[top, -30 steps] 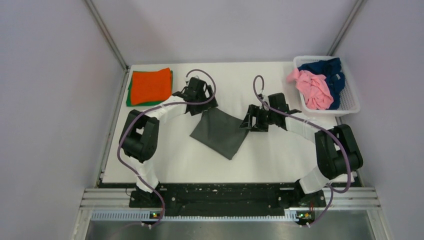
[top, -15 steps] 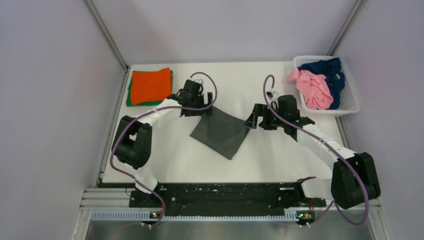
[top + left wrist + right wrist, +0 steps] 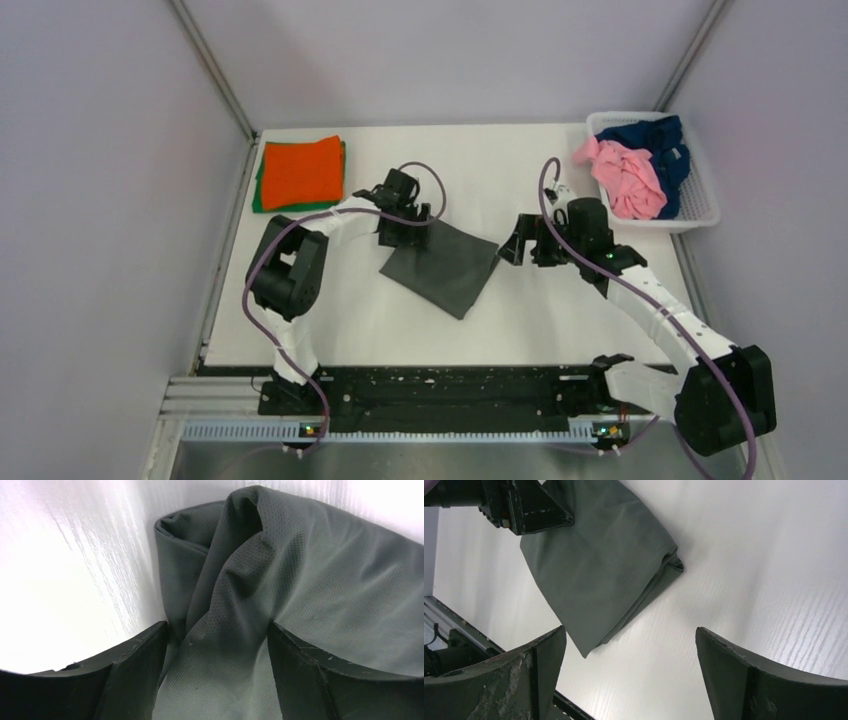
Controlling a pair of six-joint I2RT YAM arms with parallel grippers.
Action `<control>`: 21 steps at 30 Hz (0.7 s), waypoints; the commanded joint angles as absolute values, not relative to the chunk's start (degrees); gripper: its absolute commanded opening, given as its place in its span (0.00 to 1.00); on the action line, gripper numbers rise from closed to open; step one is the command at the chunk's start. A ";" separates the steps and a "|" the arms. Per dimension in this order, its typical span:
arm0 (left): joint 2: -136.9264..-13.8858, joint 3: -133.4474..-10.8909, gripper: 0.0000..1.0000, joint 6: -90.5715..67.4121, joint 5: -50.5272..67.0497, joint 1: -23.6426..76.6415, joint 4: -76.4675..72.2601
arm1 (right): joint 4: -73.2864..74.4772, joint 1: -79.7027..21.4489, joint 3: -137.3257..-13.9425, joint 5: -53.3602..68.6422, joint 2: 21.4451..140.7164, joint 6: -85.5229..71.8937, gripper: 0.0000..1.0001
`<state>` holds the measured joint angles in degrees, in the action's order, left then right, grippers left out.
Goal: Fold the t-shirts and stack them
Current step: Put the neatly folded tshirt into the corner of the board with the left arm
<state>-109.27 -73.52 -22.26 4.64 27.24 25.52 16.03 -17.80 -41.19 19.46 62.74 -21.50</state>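
Far left, rear corner of the surface [image 3: 480, 160]: one orange t-shirt [image 3: 302, 170] lies folded flat on a green t-shirt [image 3: 257, 197]. Only the green edge shows along the left and near sides of the pile.

Left of centre: the left claw [image 3: 405, 228] is low over the far left corner of the dark grey t-shirt [image 3: 445, 268]. The left wrist view shows its fingers [image 3: 135, 675] spread wide. A raised, bunched fold of the grey cloth runs up between them. The fingers are not pressed together on the cloth, so the claw is open and astride the corner.

Centre: the dark grey t-shirt lies folded into a rough rectangle, turned at an angle to the edges of the surface. Its body is flat and only the corner under the left claw is rumpled.

Right of centre: the right claw [image 3: 630, 630] hangs just beside the right corner of the grey t-shirt. Its fingers are wide apart with only bare surface between them. It is open and holds nothing.

Far right, rear corner: a white lattice basket [image 3: 702, 212] holds a crumpled pink t-shirt [image 3: 628, 178]. A navy t-shirt [image 3: 655, 133] is bunched behind and beside it.
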 commanded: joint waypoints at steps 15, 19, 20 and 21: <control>-118.48 -87.55 0.00 -38.54 -35.89 37.40 46.81 | 18.98 -17.20 -41.50 11.41 60.81 -17.40 0.99; -118.03 -94.75 0.00 -36.19 -44.02 35.44 49.06 | 18.84 -17.30 -41.27 10.56 60.29 -17.43 0.99; -117.95 -95.82 0.00 -35.42 -46.03 34.90 48.89 | 18.68 -17.27 -41.16 10.37 60.08 -17.47 0.99; -117.89 -96.64 0.00 -34.46 -47.78 34.48 48.50 | 18.56 -17.23 -41.07 10.11 59.79 -17.49 0.99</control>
<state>-119.20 -90.94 -35.83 -33.78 36.86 45.43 19.66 -17.80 -41.12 11.97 61.93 -18.35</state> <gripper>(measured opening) 0.069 0.985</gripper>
